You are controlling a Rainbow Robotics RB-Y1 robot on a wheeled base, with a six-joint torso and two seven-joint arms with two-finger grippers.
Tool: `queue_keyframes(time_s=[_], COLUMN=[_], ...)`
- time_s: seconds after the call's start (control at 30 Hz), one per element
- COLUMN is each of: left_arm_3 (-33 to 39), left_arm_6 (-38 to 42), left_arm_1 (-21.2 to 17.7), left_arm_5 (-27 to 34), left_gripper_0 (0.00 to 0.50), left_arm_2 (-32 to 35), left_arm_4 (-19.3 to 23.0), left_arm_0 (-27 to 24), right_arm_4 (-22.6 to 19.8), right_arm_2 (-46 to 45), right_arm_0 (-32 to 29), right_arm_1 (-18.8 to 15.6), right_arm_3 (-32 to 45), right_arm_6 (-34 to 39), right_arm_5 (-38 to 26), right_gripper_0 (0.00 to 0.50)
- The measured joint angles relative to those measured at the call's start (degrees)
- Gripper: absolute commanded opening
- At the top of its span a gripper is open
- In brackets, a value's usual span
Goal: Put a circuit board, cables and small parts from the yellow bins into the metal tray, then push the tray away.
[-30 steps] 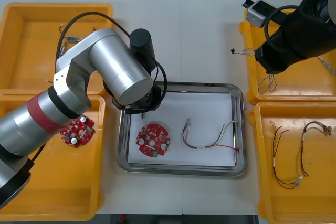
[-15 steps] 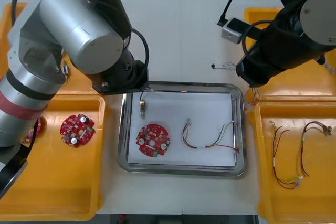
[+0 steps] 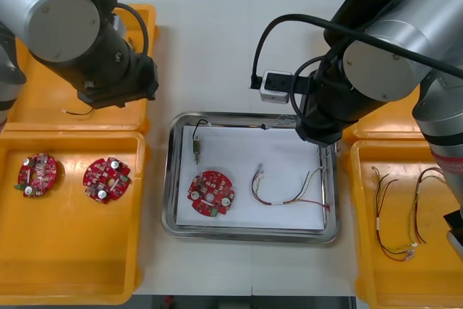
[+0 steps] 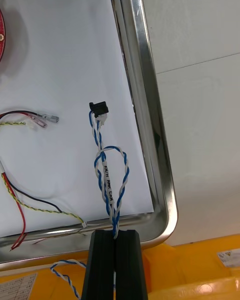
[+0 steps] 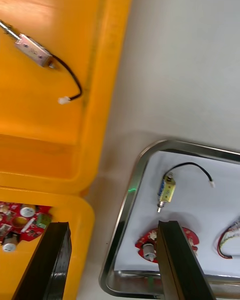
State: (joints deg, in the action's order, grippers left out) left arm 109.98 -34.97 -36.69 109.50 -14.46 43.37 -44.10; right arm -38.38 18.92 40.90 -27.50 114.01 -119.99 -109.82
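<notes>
My right gripper [image 4: 115, 252] is shut on a twisted blue and white cable [image 4: 107, 172], just above the far right corner of the metal tray [image 3: 249, 232]. The cable's black plug [image 4: 97, 110] hangs over the tray's white inside, close to the rim [image 4: 146, 105]. In the tray lie a round red circuit board [image 3: 211, 195], a small metal part [image 3: 196, 147] with a black lead, and a red and yellow cable [image 3: 289, 192]. My left gripper [image 5: 112, 265] stands open with nothing in it, above the table between the left yellow bins and the tray.
Two circuit boards [image 3: 38, 173] [image 3: 106, 179] lie in the near left yellow bin [image 3: 72, 280]. The near right bin [image 3: 434, 280] holds red and yellow cables [image 3: 394, 215]. Another small metal part [image 5: 32, 50] with a black lead rests in the far left bin [image 5: 55, 125].
My left arm drew back from the tray toward the far left bin, leaving the small metal part in the tray. My right arm came from the far right bin to the tray with the blue and white cable.
</notes>
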Motion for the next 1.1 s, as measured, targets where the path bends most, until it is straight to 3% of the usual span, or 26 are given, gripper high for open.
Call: queue_keyframes(time_s=[0.27, 0.57, 0.77, 1.1], left_arm_3=[-6.59, -14.89, -20.4, -24.43], left_arm_6=[-0.13, -7.37, -15.56, -15.96], left_arm_1=[-2.79, -3.41, -3.41, -3.42], left_arm_5=[0.01, -1.84, -5.96, -9.35], left_gripper_0=[0.5, 0.5, 0.5, 0.5], left_arm_2=[2.8, 5.09, 5.09, 5.09], left_arm_4=[0.31, -0.37, -1.32, -2.19], left_arm_0=[-0.02, -1.04, -2.4, -2.51], right_arm_4=[2.93, 3.46, 8.5, 9.74], right_arm_2=[4.18, 4.57, 7.47, 9.67], right_arm_0=[-0.04, -3.21, -5.38, -7.17], right_arm_1=[1.03, 2.63, 2.64, 2.64], right_arm_3=[-0.89, -4.76, -4.82, -9.91], right_arm_6=[-9.37, -9.61, -10.74, -10.81], right_arm_5=[0.0, 6.0, 8.65, 16.39], right_gripper_0=[0.0, 0.0, 0.0, 0.0])
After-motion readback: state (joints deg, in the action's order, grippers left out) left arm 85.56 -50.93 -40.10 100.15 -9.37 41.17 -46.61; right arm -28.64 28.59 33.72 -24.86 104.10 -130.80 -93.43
